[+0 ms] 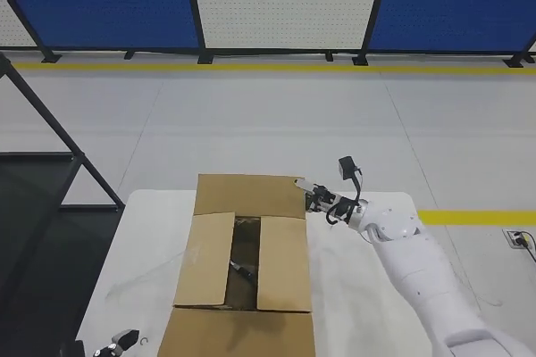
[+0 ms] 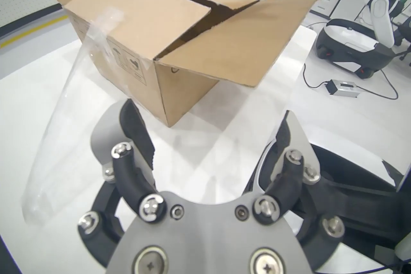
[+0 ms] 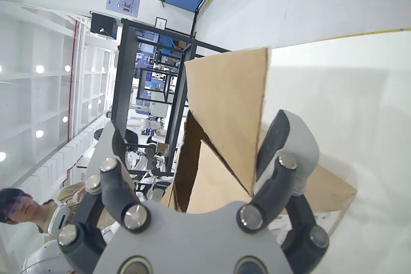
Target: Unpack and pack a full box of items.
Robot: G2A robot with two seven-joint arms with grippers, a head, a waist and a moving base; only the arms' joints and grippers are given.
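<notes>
A brown cardboard box [image 1: 241, 259] stands on the white table [image 1: 152, 232]. Its two long flaps lie nearly flat, with a dark gap [image 1: 244, 263] between them. The far flap [image 3: 231, 101] stands up between the fingers of my right gripper [image 3: 199, 137], close to one pad and not clamped; the gripper is open at the box's far right corner [image 1: 311, 190]. My left gripper [image 2: 212, 134] is open and holds nothing, low at the table's near left corner [image 1: 116, 343], facing a box corner [image 2: 163, 89]. A strip of clear tape [image 2: 64, 114] hangs off the box [image 2: 154, 15].
A black metal rack [image 1: 36, 178] stands left of the table. The table's right part [image 1: 348, 294] lies under my right arm. Past the table edge, on the floor, are a power brick with cable [image 2: 340, 85] and other robot bases [image 2: 356, 47].
</notes>
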